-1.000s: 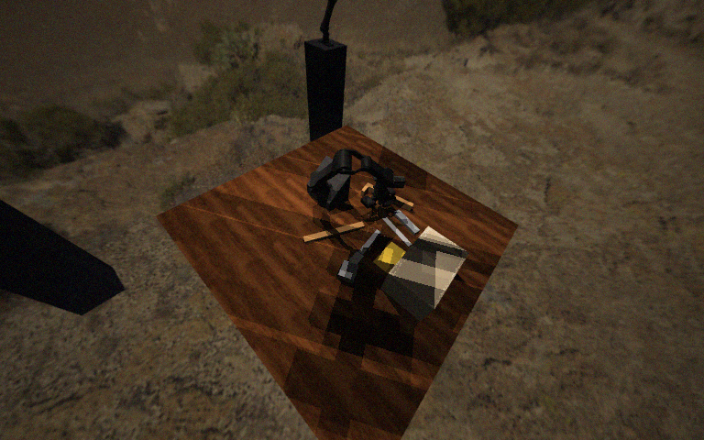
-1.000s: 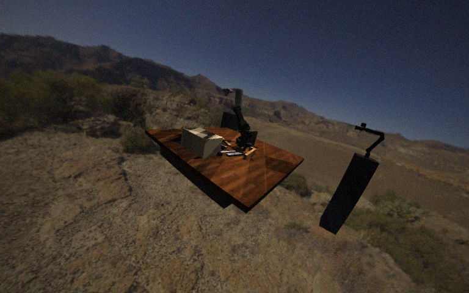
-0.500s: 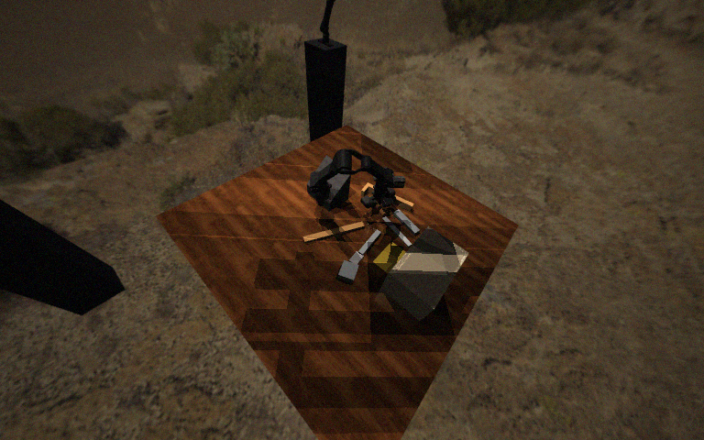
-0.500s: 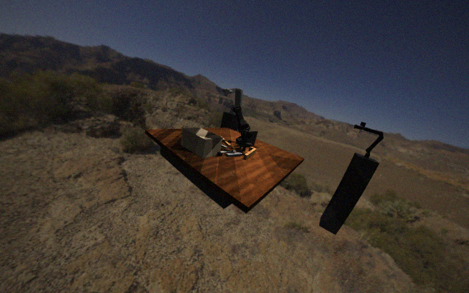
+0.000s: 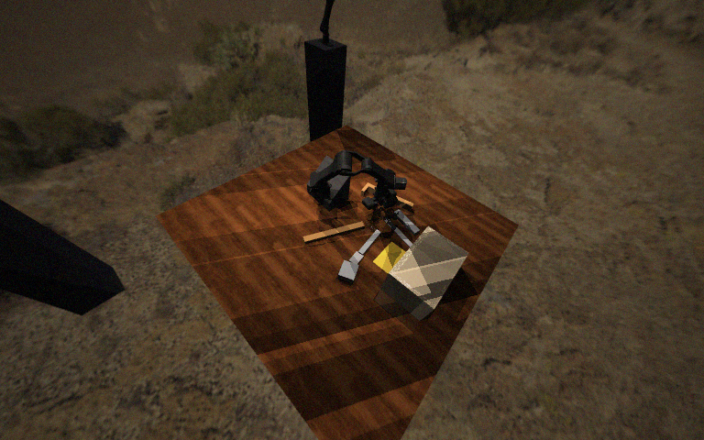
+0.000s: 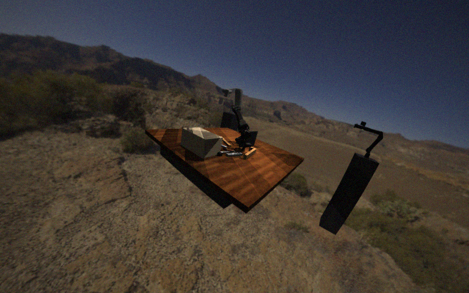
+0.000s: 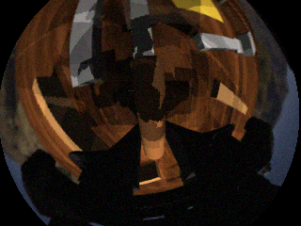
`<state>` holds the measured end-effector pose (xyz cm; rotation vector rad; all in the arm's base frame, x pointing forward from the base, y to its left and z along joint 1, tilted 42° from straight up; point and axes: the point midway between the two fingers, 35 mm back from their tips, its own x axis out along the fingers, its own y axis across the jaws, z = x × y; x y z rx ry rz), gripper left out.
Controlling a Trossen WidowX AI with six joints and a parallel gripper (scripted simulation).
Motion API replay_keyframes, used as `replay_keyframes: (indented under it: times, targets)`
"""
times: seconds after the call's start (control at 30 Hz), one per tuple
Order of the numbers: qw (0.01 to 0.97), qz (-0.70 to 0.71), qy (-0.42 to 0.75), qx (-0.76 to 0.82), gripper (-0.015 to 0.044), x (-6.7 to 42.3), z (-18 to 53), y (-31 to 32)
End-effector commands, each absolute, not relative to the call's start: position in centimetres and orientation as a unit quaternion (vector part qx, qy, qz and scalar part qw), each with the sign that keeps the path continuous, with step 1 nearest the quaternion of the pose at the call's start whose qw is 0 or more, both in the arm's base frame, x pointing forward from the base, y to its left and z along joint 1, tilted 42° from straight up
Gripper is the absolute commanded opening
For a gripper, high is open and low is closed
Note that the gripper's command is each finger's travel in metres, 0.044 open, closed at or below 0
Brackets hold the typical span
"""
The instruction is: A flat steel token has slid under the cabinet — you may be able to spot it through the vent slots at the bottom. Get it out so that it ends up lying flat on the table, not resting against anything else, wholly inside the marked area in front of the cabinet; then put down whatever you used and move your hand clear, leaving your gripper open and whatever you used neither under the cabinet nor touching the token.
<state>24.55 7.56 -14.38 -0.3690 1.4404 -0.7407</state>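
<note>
The pale cabinet (image 5: 437, 262) (image 6: 196, 143) stands on the table. The yellow marked area (image 5: 384, 257) (image 7: 203, 8) lies in front of it. The token is not visible. My gripper (image 5: 382, 214) (image 6: 243, 146) (image 7: 150, 123) is low over the table, shut on a tan rounded handle (image 7: 153, 147). The handle's far part is in shadow and lines up with the middle grey bar (image 7: 139, 10) (image 5: 402, 236); their join is hard to see. Another grey bar (image 5: 407, 222) (image 7: 83, 40) lies beside it. A grey block-headed tool (image 5: 348, 270) (image 7: 218, 42) lies across the marked area's other side.
A straight wooden stick (image 5: 334, 232) (image 7: 231, 98) lies to one side of the gripper. An angled wooden piece (image 5: 405, 202) (image 6: 250, 153) lies on the other side, partly behind the arm. Dark shadows cross the wooden table (image 5: 269, 256) (image 6: 246, 181).
</note>
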Motion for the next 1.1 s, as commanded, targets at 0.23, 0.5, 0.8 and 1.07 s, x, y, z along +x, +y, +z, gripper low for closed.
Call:
replay_keyframes:
  times: [0.23, 0.5, 0.8, 1.07]
  targets:
    - [0.675, -0.33, 0.64, -0.161, 0.0, 26.7, -14.1, 7.2]
    - [0.675, -0.33, 0.64, -0.161, 0.0, 27.9, -13.9, 6.9]
    - [0.675, -0.33, 0.64, -0.162, 0.0, 29.2, -13.7, 6.6]
    - [0.675, -0.33, 0.64, -0.162, 0.0, 30.3, -13.6, 6.4]
